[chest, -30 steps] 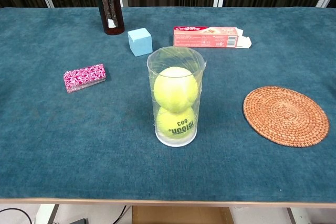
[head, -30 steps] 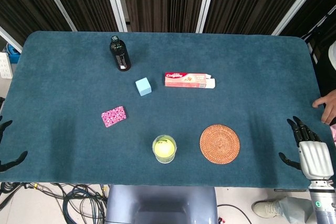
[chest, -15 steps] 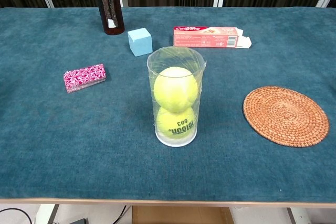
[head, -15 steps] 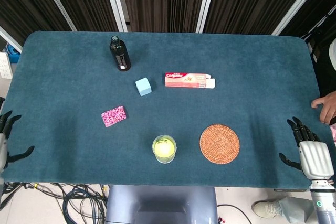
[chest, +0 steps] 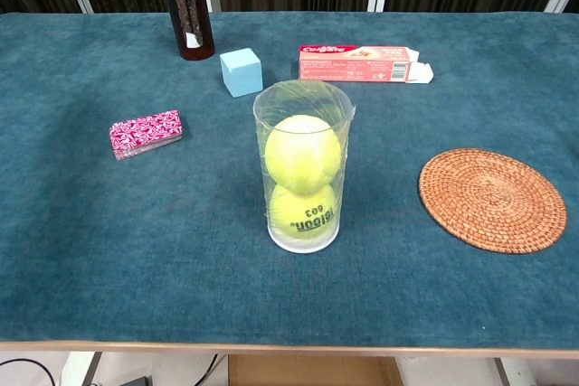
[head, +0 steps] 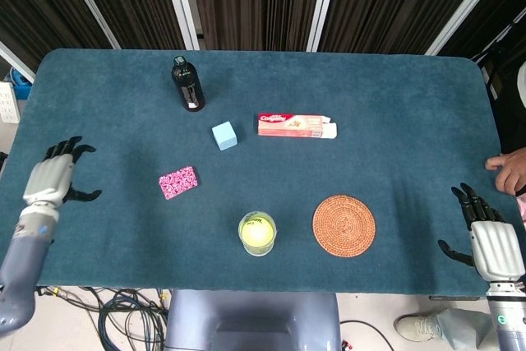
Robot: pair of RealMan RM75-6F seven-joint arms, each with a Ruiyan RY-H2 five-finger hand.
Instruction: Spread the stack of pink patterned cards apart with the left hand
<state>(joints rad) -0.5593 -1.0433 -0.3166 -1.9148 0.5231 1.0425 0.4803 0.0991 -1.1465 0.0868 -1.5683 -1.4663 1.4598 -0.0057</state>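
Note:
The stack of pink patterned cards (head: 178, 182) lies flat on the blue table, left of centre; the chest view shows the stack (chest: 146, 133) neat and squared. My left hand (head: 54, 178) hovers over the table's left part, well to the left of the cards, fingers spread and empty. At the near right corner my right hand (head: 491, 240) holds nothing, its fingers apart. Neither hand appears in the chest view.
A clear cup with tennis balls (head: 257, 233) stands near the front edge, a woven coaster (head: 343, 225) to its right. Behind the cards sit a light blue cube (head: 224, 135), a toothpaste box (head: 296, 125) and a dark bottle (head: 187, 84). A person's hand (head: 511, 168) rests at the right edge.
My left hand has come down from beyond the left edge and moved in over the table toward the cards. The right hand and all objects stayed put.

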